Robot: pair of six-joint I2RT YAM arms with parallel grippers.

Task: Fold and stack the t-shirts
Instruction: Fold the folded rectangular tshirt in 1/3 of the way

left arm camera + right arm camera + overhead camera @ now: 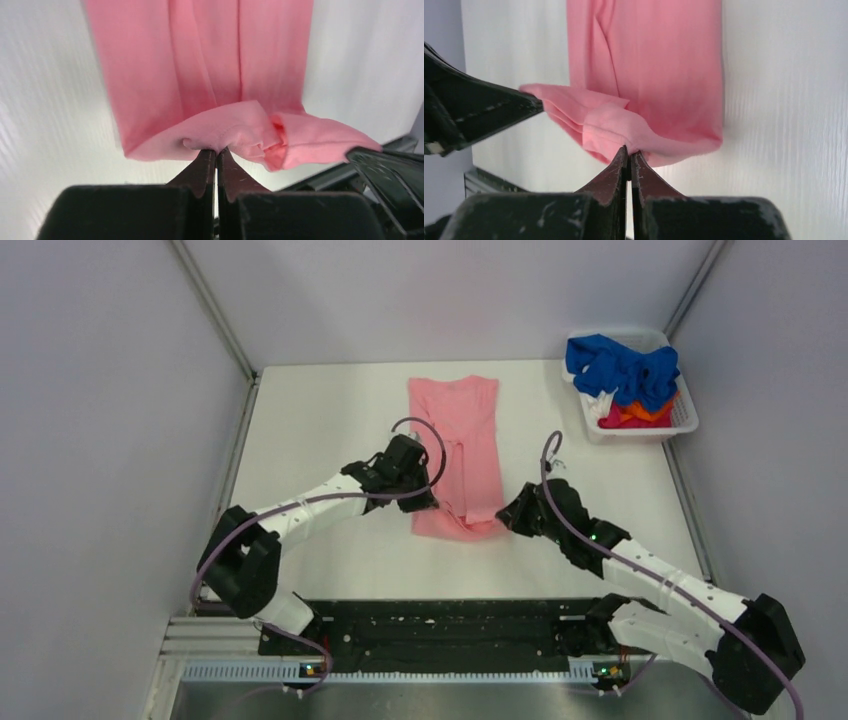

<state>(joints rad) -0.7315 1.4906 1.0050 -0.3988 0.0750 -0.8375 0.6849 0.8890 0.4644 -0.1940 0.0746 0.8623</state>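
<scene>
A salmon-pink t-shirt (462, 440) lies as a long narrow strip in the middle of the table, its near end lifted and bunched. My left gripper (425, 502) is shut on that near end at its left corner; the left wrist view shows the cloth (220, 80) pinched at the fingertips (205, 162). My right gripper (505, 515) is shut on the right corner of the same end; the right wrist view shows the cloth (659, 65) pinched there. Royal blue (620, 365), orange (650, 412) and red (618, 420) shirts lie heaped in the basket.
A white plastic basket (684, 420) stands at the far right corner of the table (330, 410). Grey walls close in the left, right and back. A black rail (440, 625) runs along the near edge between the arm bases.
</scene>
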